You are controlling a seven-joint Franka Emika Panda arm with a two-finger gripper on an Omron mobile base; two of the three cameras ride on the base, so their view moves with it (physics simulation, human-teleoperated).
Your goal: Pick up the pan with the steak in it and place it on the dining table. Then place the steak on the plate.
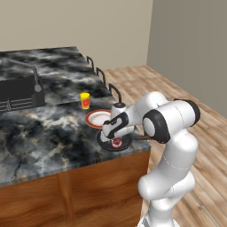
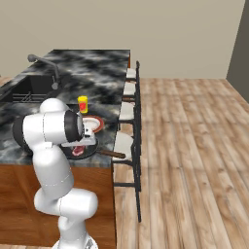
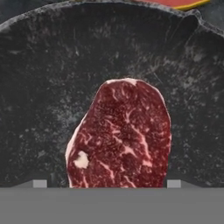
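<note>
The black pan (image 1: pixel 102 142) rests on the dining table (image 1: pixel 44 137) near its front right corner, its wooden handle (image 2: pixel 112 154) sticking out past the edge. The red marbled steak (image 3: pixel 122 135) lies flat in the pan (image 3: pixel 43 87). My gripper (image 3: pixel 106 183) is open and hangs low over the steak, one fingertip (image 3: pixel 39 183) on each side of it. From the left base camera the gripper (image 1: pixel 116 138) points down into the pan over the steak (image 1: pixel 116 142). The red-rimmed plate (image 1: pixel 95 118) sits just beyond the pan, almost touching it; its rim (image 3: pixel 175 3) is at the top of the hand view.
A yellow cup (image 1: pixel 84 100) stands behind the plate. A sink (image 1: pixel 17 93) with a faucet (image 2: pixel 48 65) is set into the far left of the tabletop. Bar stools (image 2: pixel 127 112) line the table's right side. Wooden floor (image 2: pixel 194 146) spreads to the right.
</note>
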